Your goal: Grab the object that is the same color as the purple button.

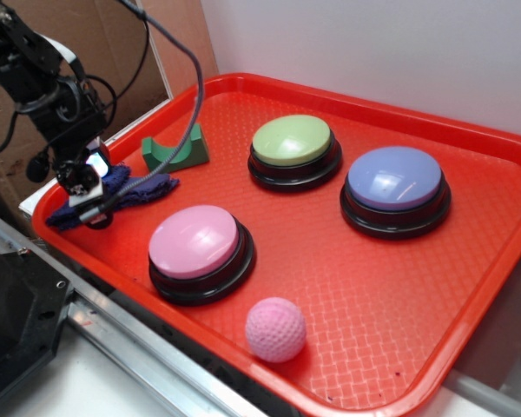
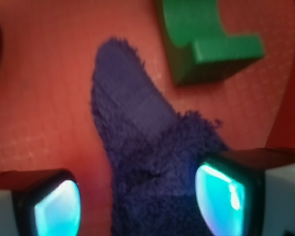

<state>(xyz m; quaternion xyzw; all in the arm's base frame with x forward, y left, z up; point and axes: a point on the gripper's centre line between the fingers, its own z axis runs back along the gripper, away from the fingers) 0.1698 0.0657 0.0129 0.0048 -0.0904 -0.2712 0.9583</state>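
Observation:
The dark purple-blue knitted cloth [image 1: 139, 188] lies flat on the red tray [image 1: 399, 287] near its left rim. In the wrist view the cloth [image 2: 137, 137] runs up between my two glowing pads [image 2: 221, 196]. My gripper [image 1: 85, 184] is low over the cloth's left end, jaws open, one on each side of it; the left pad stands apart from the cloth, the right pad is at its edge. The lavender-purple dome button [image 1: 394, 178] on a black base sits at the tray's right.
A green arch block [image 1: 175, 148] stands just behind the cloth, also in the wrist view [image 2: 206, 39]. A pink dome button [image 1: 195, 243], a green dome button [image 1: 293, 141] and a pink dimpled ball [image 1: 275, 328] share the tray. The raised tray rim is close to my left.

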